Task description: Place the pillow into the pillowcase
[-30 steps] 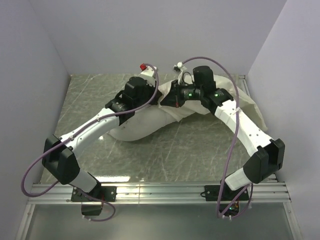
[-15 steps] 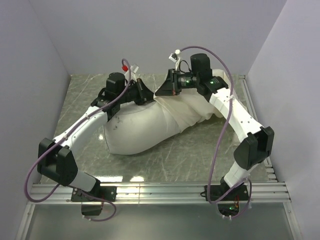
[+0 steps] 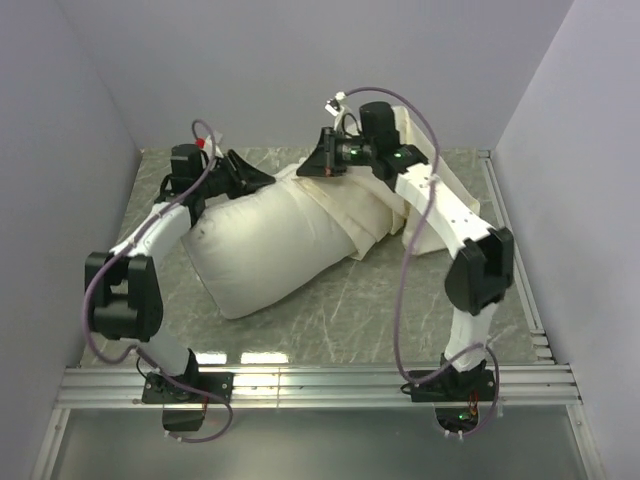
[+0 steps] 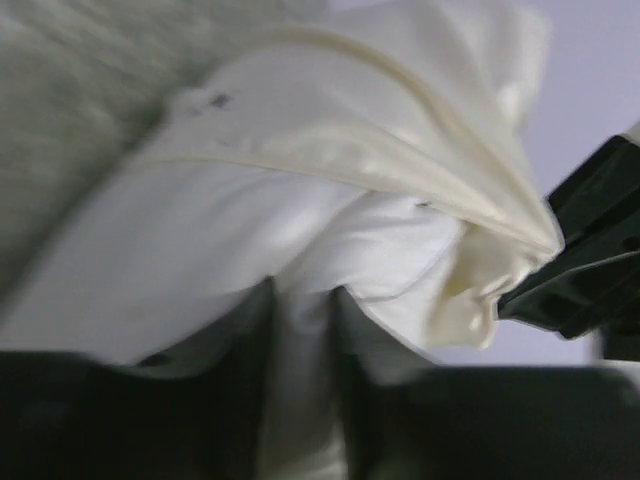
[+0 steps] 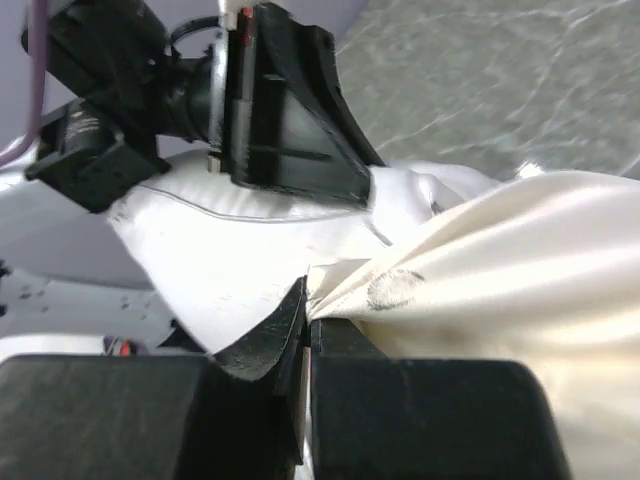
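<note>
The white pillow point(image 3: 255, 250) lies slanted on the table, its far end raised. My left gripper point(image 3: 262, 180) is opening at that far end; white pillow fabric point(image 4: 200, 230) lies between my dark fingers point(image 4: 240, 340). The cream pillowcase point(image 3: 375, 205) drapes over the pillow's right end and trails right under my right arm. My right gripper point(image 3: 308, 168) is shut on the pillowcase's edge point(image 5: 520, 260), held up close to the left gripper. In the left wrist view the pillowcase point(image 4: 400, 130) stretches over the pillow towards the right gripper's black tip point(image 4: 585, 270).
The green marbled table point(image 3: 380, 300) is boxed in by pale walls at the left, back and right. A metal rail point(image 3: 320, 380) runs along the near edge by the arm bases. Purple cables loop off both arms.
Both grippers have moved to the left, the right one also back and staying shut on the fabric, the left one now opening. The pillow has been dragged left and its far end lifted; the pillowcase has followed over its right end.
</note>
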### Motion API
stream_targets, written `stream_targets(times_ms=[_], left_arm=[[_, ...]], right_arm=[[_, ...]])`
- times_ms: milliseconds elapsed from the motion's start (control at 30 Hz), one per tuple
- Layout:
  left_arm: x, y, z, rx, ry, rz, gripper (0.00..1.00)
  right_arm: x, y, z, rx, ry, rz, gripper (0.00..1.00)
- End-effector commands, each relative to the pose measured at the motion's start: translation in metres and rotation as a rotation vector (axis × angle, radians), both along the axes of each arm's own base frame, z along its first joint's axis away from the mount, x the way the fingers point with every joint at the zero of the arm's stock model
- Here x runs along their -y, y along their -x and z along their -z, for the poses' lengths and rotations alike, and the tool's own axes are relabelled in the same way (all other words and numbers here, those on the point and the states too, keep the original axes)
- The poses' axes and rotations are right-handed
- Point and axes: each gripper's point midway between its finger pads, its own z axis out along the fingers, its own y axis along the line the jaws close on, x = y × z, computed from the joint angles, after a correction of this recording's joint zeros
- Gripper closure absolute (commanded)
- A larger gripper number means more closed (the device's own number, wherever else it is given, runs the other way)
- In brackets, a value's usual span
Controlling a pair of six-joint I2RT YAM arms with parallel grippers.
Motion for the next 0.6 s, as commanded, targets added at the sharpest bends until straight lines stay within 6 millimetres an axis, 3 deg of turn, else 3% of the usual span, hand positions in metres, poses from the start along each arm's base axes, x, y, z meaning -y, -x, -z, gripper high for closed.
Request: stream_targets(times_ms=[0, 33, 67, 100, 133, 167, 233, 267, 300, 333, 367, 400, 433, 467, 500, 533, 567], left_arm=[[-0.046, -0.033, 0.03, 0.048, -0.162, -0.03, 0.55], [-0.056, -0.039, 0.039, 0.102, -0.234, -0.005, 0.43], [-0.063, -0.044, 0.032, 0.133, -0.262, -0.004, 0.38], [-0.081, -0.046, 0.041, 0.148, -0.334, -0.001, 0.31], [-0.091, -0.054, 0.027, 0.193, -0.39, -0.009, 0.28], [-0.114, -0.062, 0.03, 0.198, -0.468, -0.057, 0.25], [-0.143, -0.066, 0.036, 0.218, -0.618, -0.065, 0.2], [-0.167, -0.074, 0.025, 0.247, -0.667, -0.11, 0.2], [-0.185, -0.08, 0.026, 0.255, -0.742, -0.145, 0.19], [-0.195, -0.082, 0.022, 0.259, -0.773, -0.159, 0.19], [-0.206, -0.081, 0.024, 0.259, -0.798, -0.162, 0.2], [-0.209, -0.08, 0.026, 0.278, -0.83, -0.139, 0.2], [-0.206, -0.077, 0.03, 0.304, -0.846, -0.094, 0.2], [-0.2, -0.074, 0.032, 0.321, -0.844, -0.069, 0.21], [-0.195, -0.071, 0.035, 0.338, -0.858, -0.049, 0.21], [-0.193, -0.071, 0.045, 0.326, -0.892, -0.041, 0.2], [-0.178, -0.063, 0.063, 0.301, -0.902, 0.016, 0.21]], right_arm=[[-0.023, -0.043, 0.02, 0.034, 0.02, 0.045, 1.0], [-0.027, -0.052, 0.017, 0.05, 0.02, 0.063, 0.79], [-0.031, -0.06, 0.028, 0.036, 0.03, 0.074, 0.63], [-0.033, -0.063, 0.026, 0.04, 0.03, 0.082, 0.51], [-0.034, -0.066, 0.018, 0.054, 0.018, 0.087, 0.21], [-0.033, -0.066, 0.01, 0.069, 0.008, 0.089, 0.12], [-0.023, -0.067, -0.005, 0.111, 0.014, 0.114, 0.08], [-0.013, -0.06, -0.025, 0.169, 0.018, 0.122, 0.08], [-0.004, -0.059, -0.023, 0.181, 0.038, 0.147, 0.08], [0.009, -0.061, -0.024, 0.201, 0.058, 0.181, 0.08], [0.021, -0.052, -0.045, 0.282, 0.061, 0.2, 0.08], [0.028, -0.05, -0.044, 0.309, 0.084, 0.217, 0.09], [0.037, -0.052, -0.022, 0.304, 0.15, 0.261, 0.13], [0.043, -0.051, -0.016, 0.339, 0.197, 0.263, 0.15], [0.049, -0.054, 0.004, 0.323, 0.246, 0.281, 0.23], [0.054, -0.06, 0.014, 0.323, 0.289, 0.312, 0.26], [0.055, -0.068, 0.037, 0.297, 0.337, 0.312, 0.28]])
